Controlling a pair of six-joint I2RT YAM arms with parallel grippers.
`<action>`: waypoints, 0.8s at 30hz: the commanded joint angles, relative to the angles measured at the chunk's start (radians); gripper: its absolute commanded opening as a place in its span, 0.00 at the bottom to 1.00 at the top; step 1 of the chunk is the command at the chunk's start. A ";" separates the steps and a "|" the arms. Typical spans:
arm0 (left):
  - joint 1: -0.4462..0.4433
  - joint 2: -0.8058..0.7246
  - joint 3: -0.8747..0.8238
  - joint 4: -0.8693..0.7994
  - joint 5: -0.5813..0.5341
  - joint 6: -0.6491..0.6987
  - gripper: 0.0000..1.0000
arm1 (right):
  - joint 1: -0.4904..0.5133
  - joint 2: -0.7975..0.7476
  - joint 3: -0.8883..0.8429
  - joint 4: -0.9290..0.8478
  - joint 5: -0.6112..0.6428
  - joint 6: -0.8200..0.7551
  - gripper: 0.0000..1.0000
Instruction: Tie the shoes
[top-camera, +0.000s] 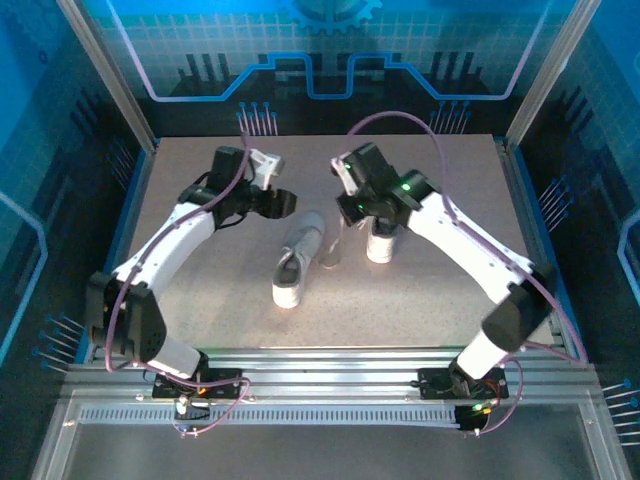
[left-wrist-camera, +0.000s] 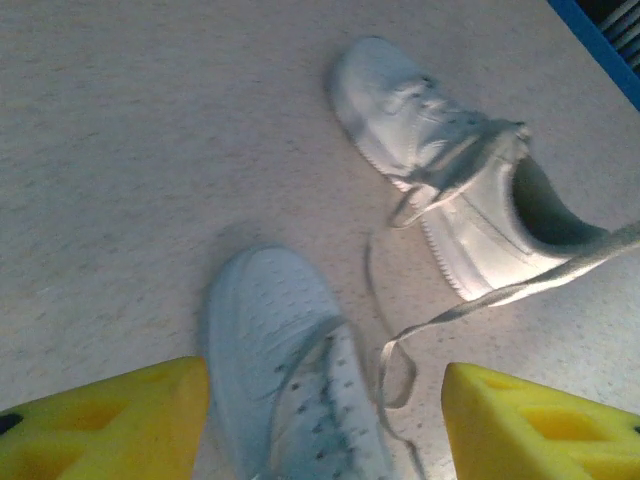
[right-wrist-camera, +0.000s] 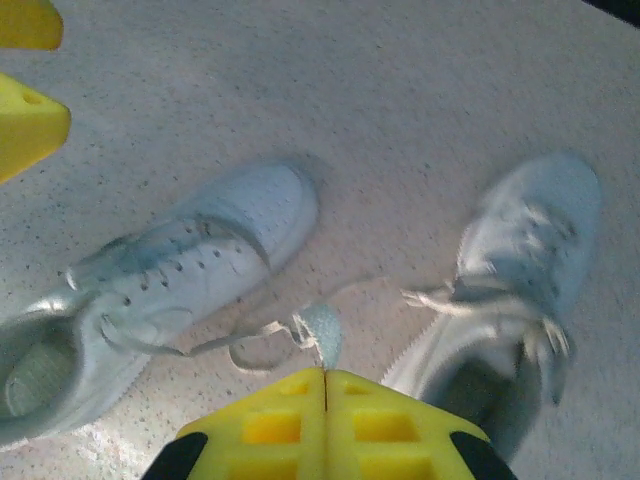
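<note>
Midway across the surface (top-camera: 220, 300), my right hand (right-wrist-camera: 325, 375) is clamped on a lace (right-wrist-camera: 318, 330) of the left shoe (right-wrist-camera: 180, 270). My left hand (left-wrist-camera: 325, 385) hangs over that shoe, fingers apart, with the right shoe (right-wrist-camera: 525, 260) beside it.

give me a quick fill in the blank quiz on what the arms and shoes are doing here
1. The right fingers are shut on a ___ coming from the shoe.
2. The left fingers stand ___, gripping nothing.
3. Both pairs of fingers are coloured ___.
4. The table holds ___ shoes.
Missing words: lace; open; yellow; two.
</note>
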 joint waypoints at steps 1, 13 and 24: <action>0.028 -0.082 -0.113 0.056 0.002 -0.101 0.61 | 0.029 0.172 0.202 -0.054 -0.033 -0.100 0.00; 0.027 -0.325 -0.610 0.057 -0.104 -0.470 0.46 | 0.125 0.714 0.932 -0.268 -0.239 -0.118 0.18; -0.209 -0.412 -0.757 0.189 -0.095 -0.594 0.28 | 0.099 0.437 0.588 -0.121 -0.267 -0.056 0.53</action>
